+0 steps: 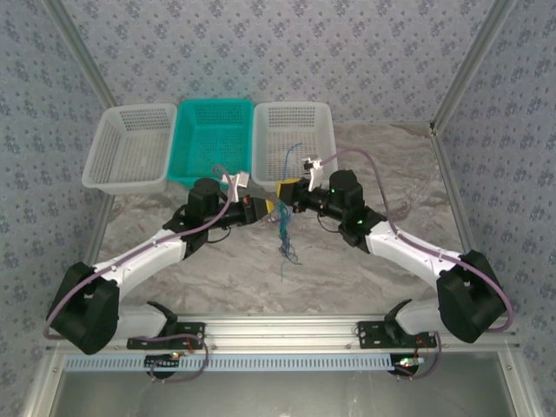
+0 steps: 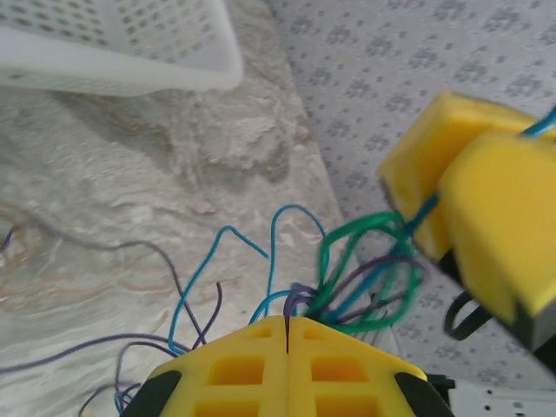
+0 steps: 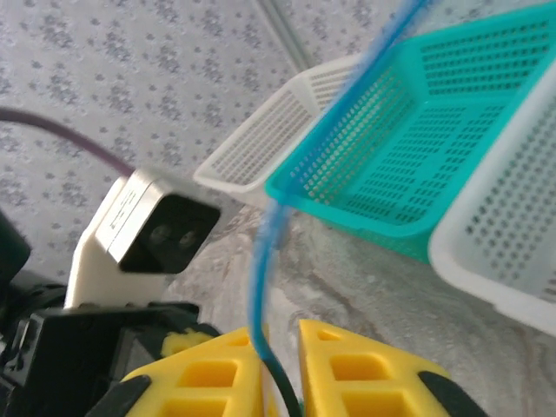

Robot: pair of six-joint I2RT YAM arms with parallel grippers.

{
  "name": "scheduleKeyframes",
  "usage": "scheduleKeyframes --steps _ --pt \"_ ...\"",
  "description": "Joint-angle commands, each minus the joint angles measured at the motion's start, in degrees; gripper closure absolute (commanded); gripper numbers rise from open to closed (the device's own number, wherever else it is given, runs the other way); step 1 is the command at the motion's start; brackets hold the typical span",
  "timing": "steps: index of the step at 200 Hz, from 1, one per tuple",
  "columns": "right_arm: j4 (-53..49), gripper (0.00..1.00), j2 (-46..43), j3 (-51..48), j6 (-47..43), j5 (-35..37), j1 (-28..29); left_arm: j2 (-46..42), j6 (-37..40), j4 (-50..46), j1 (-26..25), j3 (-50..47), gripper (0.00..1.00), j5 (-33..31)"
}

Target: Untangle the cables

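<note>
At frame centre the cables [image 1: 284, 236] run downward from between both arms; the left end effector [image 2: 287, 323] is clamped on the tangle, the right end effector [image 3: 280, 334] slightly parted around one blue strand [image 3: 259, 278].

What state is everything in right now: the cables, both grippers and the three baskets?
cables: tangled in a bunch, lifted between the grippers, loose ends trailing down.
left gripper: shut on the cables.
right gripper: jaws slightly apart, blue cable running between them.
left white basket: empty.
teal basket: empty.
right white basket: blue strand shows across it; inside or above, cannot tell.
</note>
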Motion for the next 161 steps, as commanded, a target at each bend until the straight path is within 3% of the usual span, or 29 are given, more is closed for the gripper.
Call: scheduleKeyframes --steps 1,20,68,107,125,161 --pt "3.27 0.90 -2.20 -0.55 2.57 0.76 -1.12 -1.26 2.80 -4.95 -0.02 0.25 1.00 -2.19" --pt "3.40 1.00 -2.21 -0.72 2.29 -0.83 -1.21 -1.25 2.95 -4.77 0.10 0.24 1.00 -2.34" --pt "3.31 1.00 -2.67 -1.70 2.12 -0.55 -1.84 -2.31 4.33 -7.75 1.12 0.18 1.00 -3.93" --pt "4.13 1.00 -7.53 -5.64 5.86 1.75 -7.57 -7.73 5.52 -22.50 9.59 -4.50 1.00 -15.40" --pt "4.59 1.00 -8.99 -7.10 8.03 1.43 -9.89 -9.03 5.40 -22.40 12.53 -8.00 1.00 -14.72" --pt "4.13 1.00 -8.15 -5.82 7.48 -1.88 -8.16 -9.24 5.65 -15.33 10.99 -8.86 1.00 -9.66"
